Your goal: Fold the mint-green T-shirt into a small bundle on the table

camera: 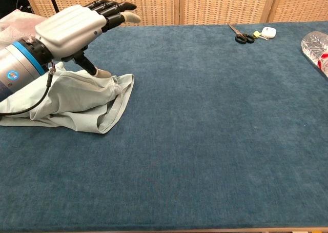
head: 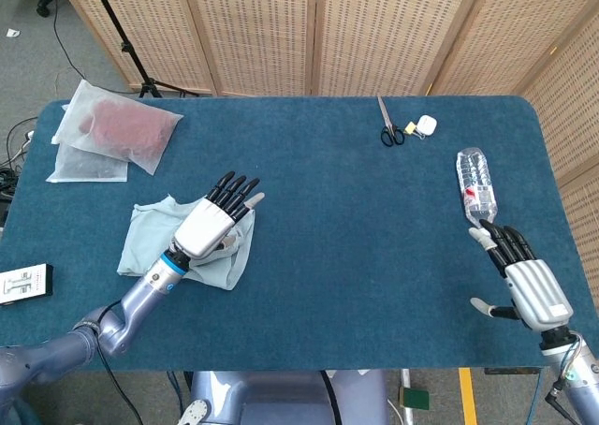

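Blue table [head: 356, 238] — left hand [head: 213, 223] splayed over T-shirt [camera: 77, 102]; only head view shows right hand [head: 524, 280], empty, spread.

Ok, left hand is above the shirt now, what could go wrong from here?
1. The left hand has its fingers out straight and only the thumb down at the T-shirt, so the cloth may snag on it and drag.
2. The shirt is a loose bundle with a flap trailing toward the table centre; it may spring open.
3. The right hand lies near the bottle; a reach could roll it.
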Action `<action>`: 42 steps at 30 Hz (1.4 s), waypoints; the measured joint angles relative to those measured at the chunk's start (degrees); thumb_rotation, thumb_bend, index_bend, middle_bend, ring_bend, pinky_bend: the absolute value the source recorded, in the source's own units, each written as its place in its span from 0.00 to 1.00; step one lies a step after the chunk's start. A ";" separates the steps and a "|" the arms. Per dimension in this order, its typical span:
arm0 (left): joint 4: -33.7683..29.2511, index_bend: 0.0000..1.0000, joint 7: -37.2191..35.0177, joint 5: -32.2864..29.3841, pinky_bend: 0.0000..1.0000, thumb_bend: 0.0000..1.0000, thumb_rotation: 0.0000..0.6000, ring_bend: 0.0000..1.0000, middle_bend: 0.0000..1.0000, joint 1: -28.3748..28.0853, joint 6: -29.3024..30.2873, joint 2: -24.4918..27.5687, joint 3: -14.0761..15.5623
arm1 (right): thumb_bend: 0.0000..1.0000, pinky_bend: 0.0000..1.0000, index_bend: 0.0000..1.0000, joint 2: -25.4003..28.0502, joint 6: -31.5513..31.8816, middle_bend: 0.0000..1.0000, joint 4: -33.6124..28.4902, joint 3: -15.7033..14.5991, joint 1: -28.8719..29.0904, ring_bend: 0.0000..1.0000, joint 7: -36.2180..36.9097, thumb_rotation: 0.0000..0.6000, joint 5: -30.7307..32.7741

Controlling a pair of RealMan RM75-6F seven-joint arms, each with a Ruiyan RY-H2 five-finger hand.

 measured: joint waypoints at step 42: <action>-21.33 0.48 -11.57 -20.52 0.00 0.23 1.00 0.00 0.00 10.67 -16.23 15.01 -1.37 | 0.04 0.00 0.00 -0.33 -0.59 0.00 -0.57 -0.56 0.20 0.00 -1.55 1.00 -0.72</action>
